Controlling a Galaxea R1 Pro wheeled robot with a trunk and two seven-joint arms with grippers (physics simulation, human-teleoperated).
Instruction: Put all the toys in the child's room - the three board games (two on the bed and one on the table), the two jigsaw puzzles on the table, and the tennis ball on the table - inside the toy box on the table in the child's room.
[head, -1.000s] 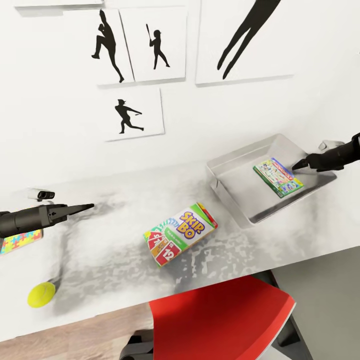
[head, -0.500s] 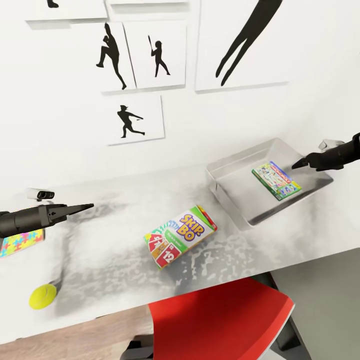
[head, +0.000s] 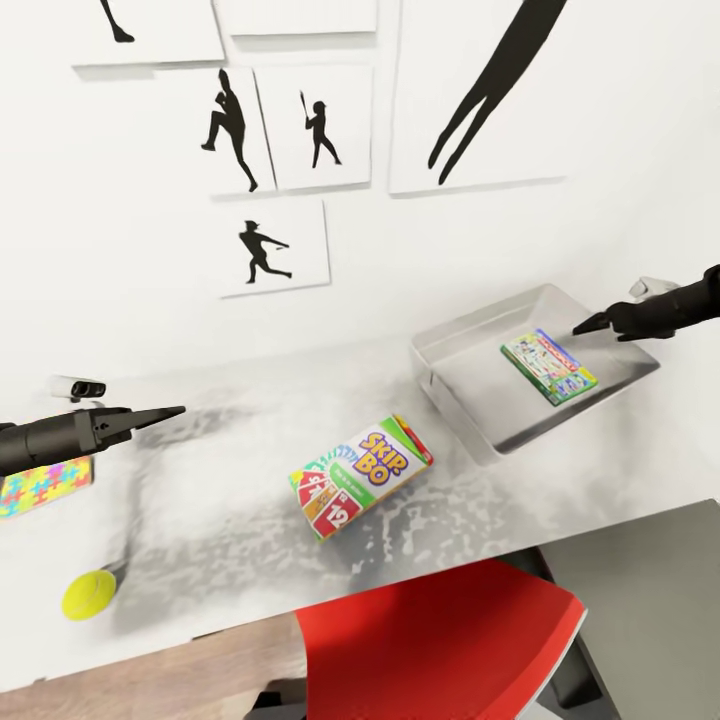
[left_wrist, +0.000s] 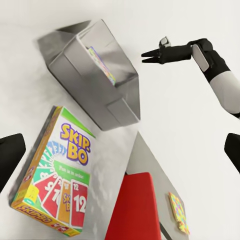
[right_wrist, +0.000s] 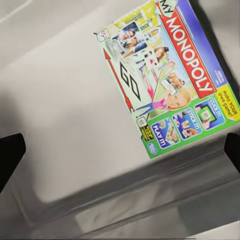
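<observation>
The toy box (head: 440, 352) stands on the table (head: 220, 510) at the right, with the green-edged Monopoly board game (head: 548, 366) lying flat inside it. My right gripper (head: 585, 324) hovers open just above that game (right_wrist: 170, 85), holding nothing. The Skip-Bo board game (head: 360, 475) lies mid-table. My left gripper (head: 170, 412) hangs open above the table's left part, pointing toward Skip-Bo (left_wrist: 57, 175) and the toy box (left_wrist: 95, 75). The multicoloured jigsaw puzzle (head: 40, 487) lies under my left arm. The tennis ball (head: 88, 594) rests near the front left edge.
A red chair (head: 440, 640) is tucked under the table's front edge. A small white-and-grey object (head: 78, 386) sits at the back left. A thin yellowish patterned square (left_wrist: 178, 212) lies on a grey surface beyond the chair. Silhouette pictures (head: 275, 245) hang on the wall.
The whole view has shifted a little, the wall pictures sliding down. My right gripper has drifted slightly left above the Monopoly box. The left arm has stayed put.
</observation>
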